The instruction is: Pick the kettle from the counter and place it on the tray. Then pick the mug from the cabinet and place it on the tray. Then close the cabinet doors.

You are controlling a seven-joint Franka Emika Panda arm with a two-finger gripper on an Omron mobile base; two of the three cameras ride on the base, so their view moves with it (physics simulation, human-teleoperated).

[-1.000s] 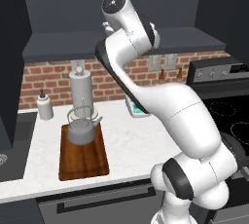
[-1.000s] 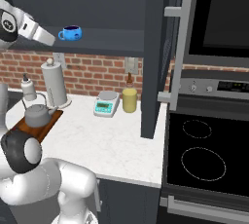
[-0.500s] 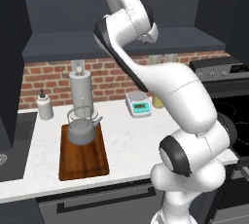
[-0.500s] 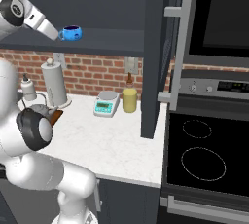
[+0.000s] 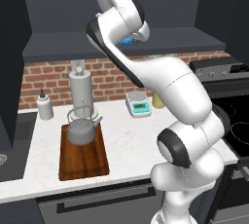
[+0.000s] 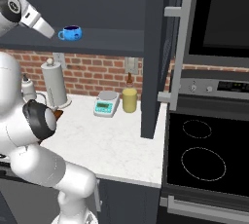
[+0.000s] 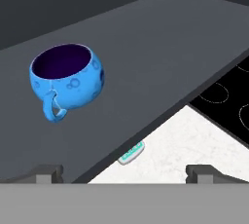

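reaching up toward the cabinet (image 6: 112,9) shelf, the claw (image 7: 124,172) stands with jaws spread wide and empty just short of the mug (image 7: 65,79), since the kettle (image 5: 83,129) already sits on the tray (image 5: 83,156) on the bench (image 5: 131,138).

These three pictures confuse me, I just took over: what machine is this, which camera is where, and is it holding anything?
It is a white jointed robot arm with a two-finger gripper. Two cameras sit behind it, left and right; the third rides on the hand. On the white marbled counter a squat grey metal kettle sits on a dark-brown wooden tray, with a paper-towel roll, a small scale and a yellow jar nearby. The gripper is open and holds nothing; it points at the small blue mug on the dark cabinet shelf.
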